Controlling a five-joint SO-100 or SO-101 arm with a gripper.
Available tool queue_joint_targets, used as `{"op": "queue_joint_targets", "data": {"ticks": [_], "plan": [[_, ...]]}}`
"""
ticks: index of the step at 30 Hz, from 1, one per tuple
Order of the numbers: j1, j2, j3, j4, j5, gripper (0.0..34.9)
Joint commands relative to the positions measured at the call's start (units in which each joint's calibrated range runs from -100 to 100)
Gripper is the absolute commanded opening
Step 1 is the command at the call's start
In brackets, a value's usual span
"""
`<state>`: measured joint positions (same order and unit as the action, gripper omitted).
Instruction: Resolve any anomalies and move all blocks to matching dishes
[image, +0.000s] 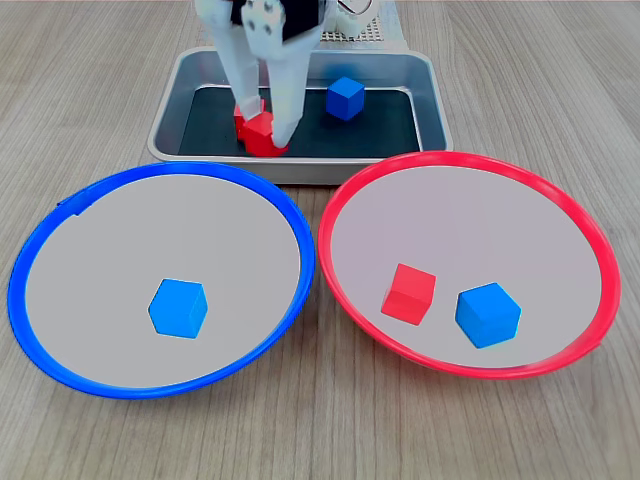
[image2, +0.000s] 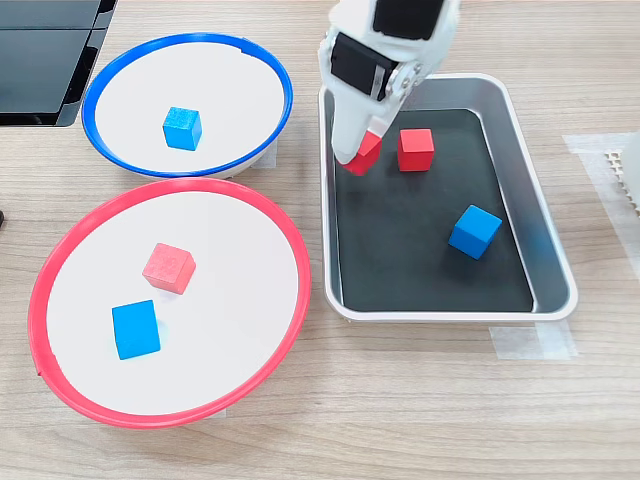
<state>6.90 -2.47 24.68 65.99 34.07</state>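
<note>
The white gripper (image: 262, 128) grips 1 red cube (image2: 364, 155) over the grey metal tray (image2: 545, 235), beside another red cube (image2: 415, 149)

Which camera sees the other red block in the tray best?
The second exterior view: the loose red block sits unhidden in the tray. In the first exterior view, the gripper and its held red block hide it.
</note>
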Motion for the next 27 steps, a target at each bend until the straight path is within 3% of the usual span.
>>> {"op": "queue_joint_targets", "data": {"ticks": [1,6,12,16,19,22,27], "plan": [[-4.69,-3.88,-11.53,8.76,-2.54,0.3],[-11.66,1.92,-28.37,10.74,-10.31,0.3],[-15.99,15.99,-33.1,-4.12,-14.31,0.3],[-15.89,20.51,-32.92,-6.52,-12.16,1.3],[-15.42,21.96,-32.28,-7.26,-10.99,3.8],[-15.23,23.84,-32.37,-7.18,-9.38,12.0],[-15.51,23.92,-35.29,-4.62,-8.74,18.0]]}}
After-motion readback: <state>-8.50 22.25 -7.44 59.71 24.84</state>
